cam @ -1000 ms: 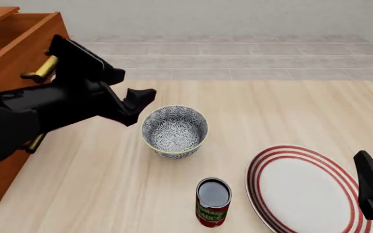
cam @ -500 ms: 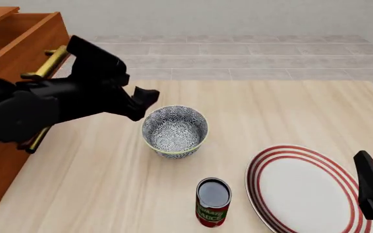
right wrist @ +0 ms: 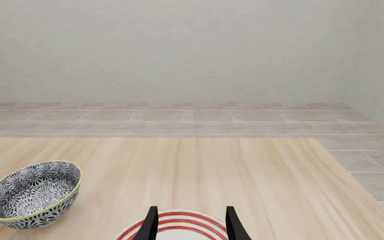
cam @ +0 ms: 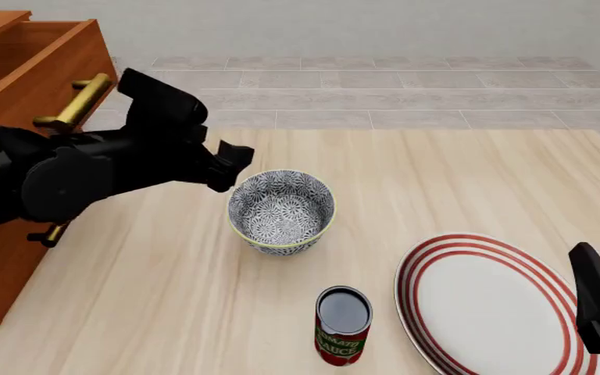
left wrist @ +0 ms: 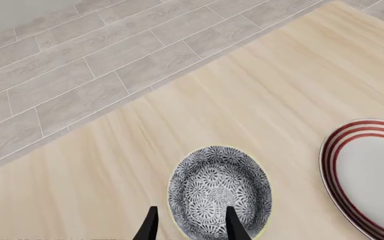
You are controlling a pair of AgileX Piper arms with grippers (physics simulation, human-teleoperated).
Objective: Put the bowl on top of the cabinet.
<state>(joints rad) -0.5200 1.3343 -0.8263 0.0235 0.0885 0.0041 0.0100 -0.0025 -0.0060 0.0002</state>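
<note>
Your bowl (cam: 280,211) sits upright on the bench (cam: 456,180), left of centre, with the cabinet (cam: 13,117) well to its left at the bench's left edge. Your left gripper (left wrist: 190,226) hovers just above the bowl's left rim — fingers (left wrist: 150,226) spread apart, holding nothing. Your right gripper (right wrist: 190,225) waits at the near right over the red-ringed plate (cam: 483,305), fingers parted too — empty. A tomato sauce can (cam: 342,324) stands near the bowl.

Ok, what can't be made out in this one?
- Cabinet top: cut off by the front view's left edge.
- Left gripper against the bowl: the arm hides it in front view; wrist view shows only fingertips.
- Can label: too small to read fully.
- Right gripper: mostly beyond the frame edges.
</note>
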